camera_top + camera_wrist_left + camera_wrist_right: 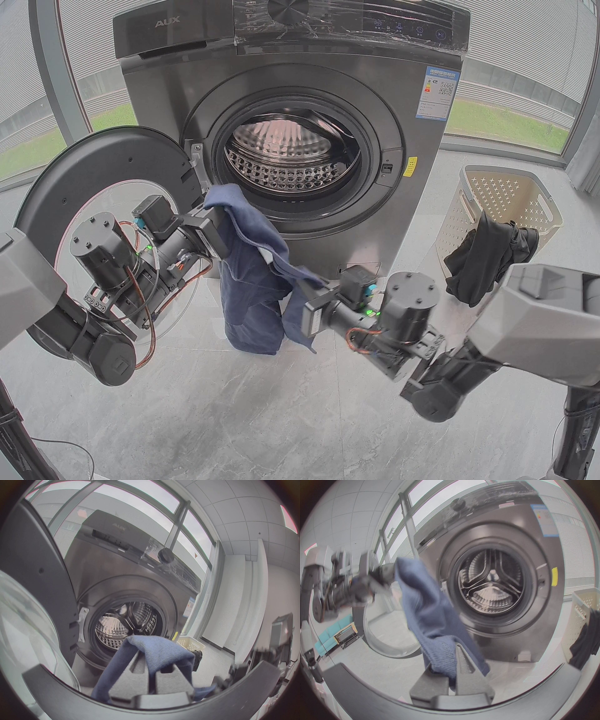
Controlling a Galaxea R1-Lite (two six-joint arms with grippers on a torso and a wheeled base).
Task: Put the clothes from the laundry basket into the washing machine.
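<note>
Head view gives me a soft, knitted blue garment slung between both arms in front of the grey metal washing machine. My left gripper is pinched on its upper edge, and my right gripper is clamped on a lower fold. The perforated steel drum gleams behind the open round door. A limp black garment drapes over the rim of the latticed plastic laundry basket.
</note>
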